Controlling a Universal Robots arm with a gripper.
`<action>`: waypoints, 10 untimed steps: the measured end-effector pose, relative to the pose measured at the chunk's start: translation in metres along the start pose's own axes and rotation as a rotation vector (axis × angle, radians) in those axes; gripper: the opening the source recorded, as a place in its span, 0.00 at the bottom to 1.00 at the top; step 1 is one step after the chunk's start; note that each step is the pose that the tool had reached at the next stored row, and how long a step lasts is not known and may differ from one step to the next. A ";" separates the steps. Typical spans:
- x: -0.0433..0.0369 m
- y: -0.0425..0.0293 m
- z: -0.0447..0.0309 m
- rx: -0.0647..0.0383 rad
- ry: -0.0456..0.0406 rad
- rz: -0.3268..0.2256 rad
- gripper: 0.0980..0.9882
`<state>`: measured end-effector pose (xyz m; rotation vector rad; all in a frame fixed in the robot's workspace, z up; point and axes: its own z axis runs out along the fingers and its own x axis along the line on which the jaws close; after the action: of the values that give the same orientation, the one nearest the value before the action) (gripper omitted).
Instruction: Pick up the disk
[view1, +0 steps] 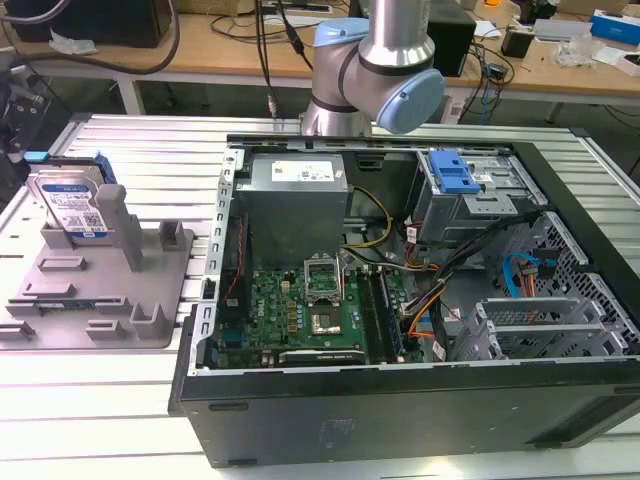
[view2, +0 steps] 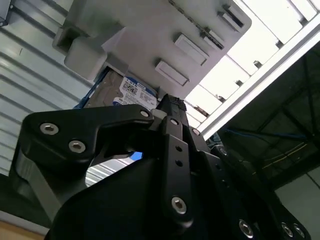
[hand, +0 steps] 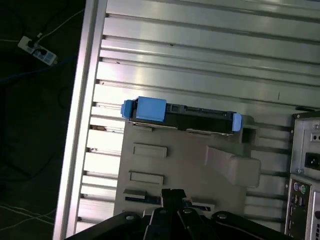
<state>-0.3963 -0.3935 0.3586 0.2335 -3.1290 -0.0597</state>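
— Where does the disk (view1: 72, 205) sit?
— It stands on edge at one end of the grey fixture (view1: 100, 300), with its label showing in the exterior view.
— And the end effector (hand: 172, 192)?
— It is clenched on nothing. In the first wrist view it hangs over the fixture's opposite edge, apart from the disk.
— And the fixture?
— It rests on the slatted counter (view1: 100, 420).

Grey fixture (view1: 110, 290) (upright posts) beside an open computer case (view1: 400, 415) — both on a slatted metal table (view1: 90, 400).
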 end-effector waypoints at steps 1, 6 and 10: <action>0.0000 0.0000 0.0000 0.000 0.0007 -0.018 0.01; -0.0001 0.0000 0.0001 0.000 0.0051 -0.133 0.01; -0.0001 0.0000 0.0006 0.000 0.0102 -0.266 0.01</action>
<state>-0.3962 -0.3934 0.3579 0.6460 -3.0654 -0.0584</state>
